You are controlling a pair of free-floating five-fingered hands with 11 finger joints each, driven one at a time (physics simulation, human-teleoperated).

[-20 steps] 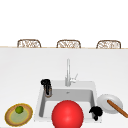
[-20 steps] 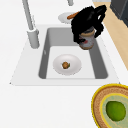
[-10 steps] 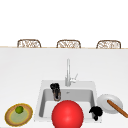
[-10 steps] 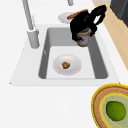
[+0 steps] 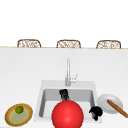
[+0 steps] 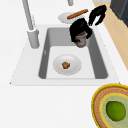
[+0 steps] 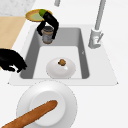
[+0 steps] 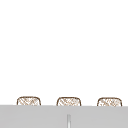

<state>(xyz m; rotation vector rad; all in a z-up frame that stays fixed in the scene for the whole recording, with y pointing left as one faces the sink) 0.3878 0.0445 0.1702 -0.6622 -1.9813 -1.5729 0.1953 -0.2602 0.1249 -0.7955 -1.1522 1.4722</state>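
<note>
1. Now the left robot hand (image 5: 64, 93) has drifted from the left part of the sink (image 6: 30, 72) toward its middle. Its fingers are curled round a small can (image 6: 81, 42).
2. Consequently, the can hangs upright above the sink's basin, clear of the floor and walls.
3. Below it, on the sink floor near the middle, lies a white bowl (image 6: 73, 68) holding a brown lump (image 6: 65, 65).
4. Behind the sink rises the faucet (image 5: 67, 72). A red ball (image 5: 67, 115) covers the sink's front edge.
5. At the sink's front right corner hovers the right robot hand (image 5: 96, 111), fingers curled on nothing.
6. Right of the sink is a white plate (image 5: 105, 100) with a breadstick (image 5: 117, 108). Left of the sink is a woven plate (image 5: 10, 117) with a lime (image 5: 19, 109).
</note>
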